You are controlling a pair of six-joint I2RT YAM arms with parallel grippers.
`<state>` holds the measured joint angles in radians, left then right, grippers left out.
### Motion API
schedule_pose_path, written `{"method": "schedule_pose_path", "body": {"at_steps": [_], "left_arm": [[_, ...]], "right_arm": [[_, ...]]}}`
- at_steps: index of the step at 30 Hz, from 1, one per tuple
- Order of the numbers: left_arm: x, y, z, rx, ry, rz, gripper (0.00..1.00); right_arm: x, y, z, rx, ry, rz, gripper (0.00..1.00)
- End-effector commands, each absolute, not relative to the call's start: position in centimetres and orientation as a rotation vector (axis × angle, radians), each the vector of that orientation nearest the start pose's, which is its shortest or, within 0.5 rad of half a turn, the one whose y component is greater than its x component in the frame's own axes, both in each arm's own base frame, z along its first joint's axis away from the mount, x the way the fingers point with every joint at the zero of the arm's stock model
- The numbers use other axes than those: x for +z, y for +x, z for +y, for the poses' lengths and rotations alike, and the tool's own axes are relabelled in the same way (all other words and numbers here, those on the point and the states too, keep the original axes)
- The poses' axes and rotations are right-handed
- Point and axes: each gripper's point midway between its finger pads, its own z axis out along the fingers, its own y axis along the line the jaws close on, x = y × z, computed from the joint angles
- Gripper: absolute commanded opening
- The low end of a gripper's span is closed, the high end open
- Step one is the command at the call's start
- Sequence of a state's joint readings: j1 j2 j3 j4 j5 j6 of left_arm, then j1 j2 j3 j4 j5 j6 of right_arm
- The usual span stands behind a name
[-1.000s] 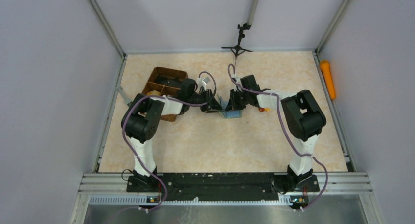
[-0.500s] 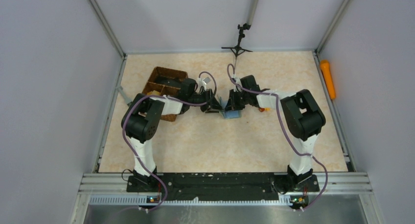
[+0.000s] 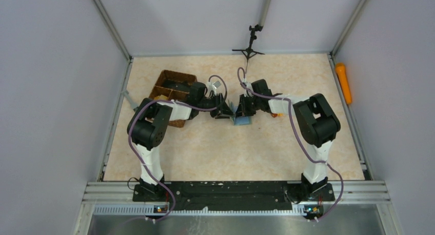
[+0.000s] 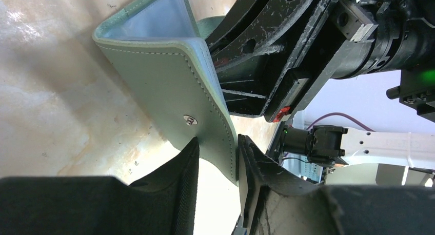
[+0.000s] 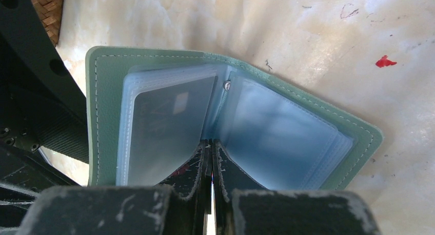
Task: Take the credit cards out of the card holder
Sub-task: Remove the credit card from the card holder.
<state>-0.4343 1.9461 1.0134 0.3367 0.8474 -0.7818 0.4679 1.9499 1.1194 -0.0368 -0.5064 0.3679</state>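
The grey-green card holder (image 3: 242,119) lies open at mid-table between my two grippers. In the left wrist view its outer cover (image 4: 169,76) with a metal snap stands up, and my left gripper (image 4: 218,153) is closing on its edge. In the right wrist view the holder (image 5: 105,99) is spread open and shows blue-grey plastic sleeves. A greyish credit card (image 5: 164,124) sits in the left sleeve. My right gripper (image 5: 211,149) is shut at the fold.
A brown wicker tray (image 3: 172,89) stands behind the left arm, close to the left wall. An orange object (image 3: 343,82) lies outside the right rail. A small black stand (image 3: 250,46) is at the back. A red speck (image 5: 385,61) marks the tabletop.
The right arm has edged slightly left; the holder and the left gripper stay where they were.
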Motion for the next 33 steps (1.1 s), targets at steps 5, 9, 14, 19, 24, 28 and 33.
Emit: {"method": "schedule_pose_path", "body": {"at_steps": [5,9,14,19,24,28,33], "left_arm": [[9.0,34.1,-32.4,-1.534,0.197,2.325,0.28],[8.9,34.1,-32.5,-1.547,0.197,2.328,0.30],[8.8,34.1,-32.5,-1.547,0.194,2.330,0.29],[8.8,34.1,-32.5,-1.556,0.189,2.332,0.26],[8.0,34.2,-32.3,-1.520,0.168,2.366,0.17],[8.0,34.2,-32.1,-1.497,0.173,2.376,0.10],[8.1,34.1,-31.9,-1.476,0.183,2.382,0.04]], "right_arm": [[0.6,32.5,29.1,1.003,-0.401,2.603,0.00],[0.5,32.4,29.1,1.006,-0.400,2.606,0.00],[0.5,32.3,29.2,1.013,-0.401,2.608,0.00],[0.5,32.3,29.2,1.014,-0.401,2.606,0.11],[0.6,32.6,28.7,0.962,-0.383,2.611,0.30],[0.7,32.7,28.6,0.960,-0.375,2.604,0.25],[0.8,33.1,28.1,0.946,-0.346,2.605,0.12]]}}
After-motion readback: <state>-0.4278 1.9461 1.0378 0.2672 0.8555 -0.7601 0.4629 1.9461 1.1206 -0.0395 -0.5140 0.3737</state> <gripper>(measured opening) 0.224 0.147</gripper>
